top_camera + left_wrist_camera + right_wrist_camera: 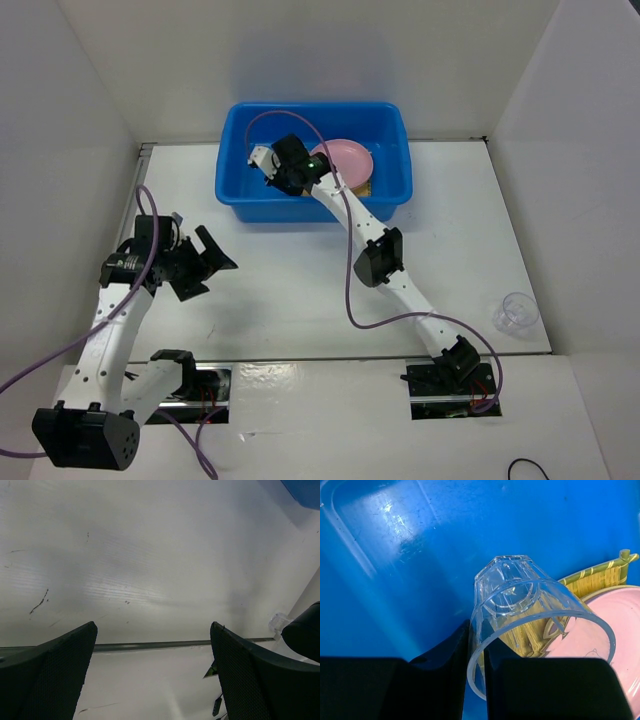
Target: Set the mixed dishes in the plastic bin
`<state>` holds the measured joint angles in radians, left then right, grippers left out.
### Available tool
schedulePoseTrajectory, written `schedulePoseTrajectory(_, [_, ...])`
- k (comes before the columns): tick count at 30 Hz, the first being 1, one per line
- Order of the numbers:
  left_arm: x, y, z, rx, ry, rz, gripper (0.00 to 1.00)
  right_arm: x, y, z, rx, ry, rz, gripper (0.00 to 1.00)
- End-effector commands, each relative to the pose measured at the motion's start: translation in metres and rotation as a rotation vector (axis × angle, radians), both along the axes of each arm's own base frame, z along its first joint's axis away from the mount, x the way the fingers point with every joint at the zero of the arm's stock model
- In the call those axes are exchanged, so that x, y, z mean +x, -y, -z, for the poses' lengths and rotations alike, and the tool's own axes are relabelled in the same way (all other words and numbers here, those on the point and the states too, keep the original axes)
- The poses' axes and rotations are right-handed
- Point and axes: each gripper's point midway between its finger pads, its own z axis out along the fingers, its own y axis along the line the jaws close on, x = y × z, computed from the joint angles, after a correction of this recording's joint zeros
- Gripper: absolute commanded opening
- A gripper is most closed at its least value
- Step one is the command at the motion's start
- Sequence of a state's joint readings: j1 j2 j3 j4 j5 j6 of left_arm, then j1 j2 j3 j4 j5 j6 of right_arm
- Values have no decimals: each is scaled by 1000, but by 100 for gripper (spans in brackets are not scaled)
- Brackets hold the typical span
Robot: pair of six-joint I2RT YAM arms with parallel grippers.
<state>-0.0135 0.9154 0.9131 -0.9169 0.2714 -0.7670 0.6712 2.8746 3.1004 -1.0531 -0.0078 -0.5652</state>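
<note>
The left pincer [212, 276] hung wide open over the table [300, 300] at 9 o'clock. In the bright blue bin [229, 150] at 12 o'clock, the right pincer [476, 640] pinched a faceted clear cup [520, 595] by its wall, beside the pink plate [350, 158] on the woven mat [590, 580]. Another cup [516, 312] stood at 4 o'clock.

I see bare floor in the left half of the bin [250, 208]; the pink plate [352, 160] on the mat [592, 580] fills the right, beside my right claw [476, 640] pinching a cup [530, 600].
</note>
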Motion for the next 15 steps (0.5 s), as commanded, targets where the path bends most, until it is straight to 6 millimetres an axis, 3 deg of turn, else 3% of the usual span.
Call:
schedulePoseTrajectory(1, [-5,1,1,-20,-13,-19,100,11,-16,-31,52,113,-25,20])
schedulePoseTrajectory(6, [-7,1,3,-20,-13,-19,100,6,-26,-33,48,127,-44,31])
schedulePoseTrajectory(8, [-7,1,3,-20,-13,-19,100,1,-31,-40,56,135,-55,40])
schedulePoseTrajectory(11, [-6,2,7,-27,-13,-14,100,1,-29,-65,75,169,-47,47])
schedulePoseTrajectory(15, [-4,6,12,-44,-17,-3,100,4,-30,-122,147,272,-3,75])
